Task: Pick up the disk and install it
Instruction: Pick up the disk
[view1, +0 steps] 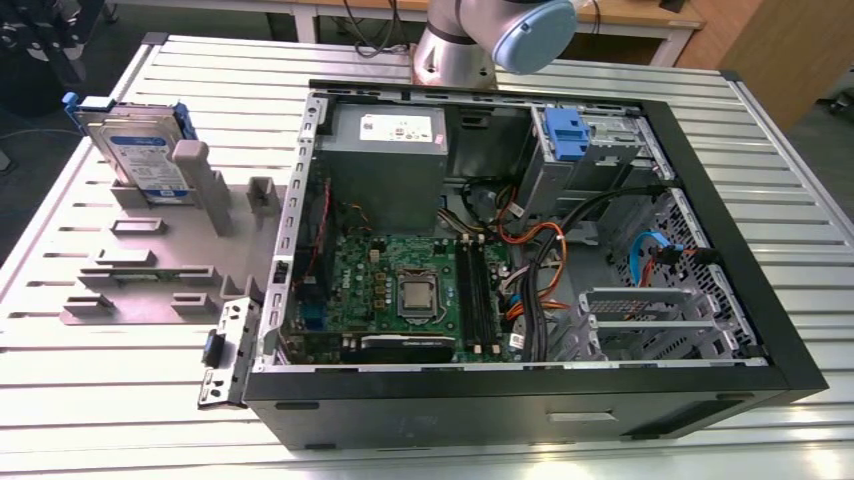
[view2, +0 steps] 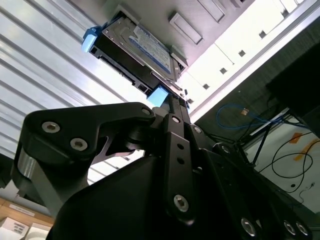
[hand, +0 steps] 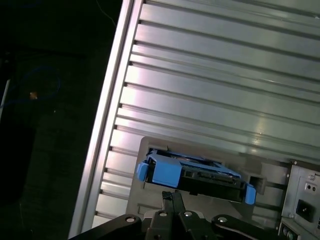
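One disk (view1: 138, 150) stands on edge in a grey slotted holder (view1: 187, 245) on the ribbed metal table (view1: 94, 420), at the exterior view's left. It is well apart from the open computer case (view1: 787, 330). Its labelled face points toward the exterior camera, and the blue carrier wraps its ends.

In the first wrist view the gripper (hand: 173, 196) points at the disk (hand: 200, 176) from close by, lined up near the carrier's end. Its two fingers look pressed together with nothing between them. In the second wrist view the gripper (view2: 172, 107) reaches up to the disk (view2: 140, 47) near a blue corner tab. I cannot tell whether it touches or stops just short.

The disk should handle as a stiff, dense slab, heavy for its size. Its bare metal faces are smooth, so a light pinch could slip. A knock or a drop could hurt it, and the black connector strip along the exposed edge is a poor place to press. The blue carrier is plastic and probably flexes, so gripping it alone could let the disk twist. The safest hold looks to be across the two broad faces near the free edge, about midway along, so the weight hangs evenly and the disk lifts straight out of its slot.
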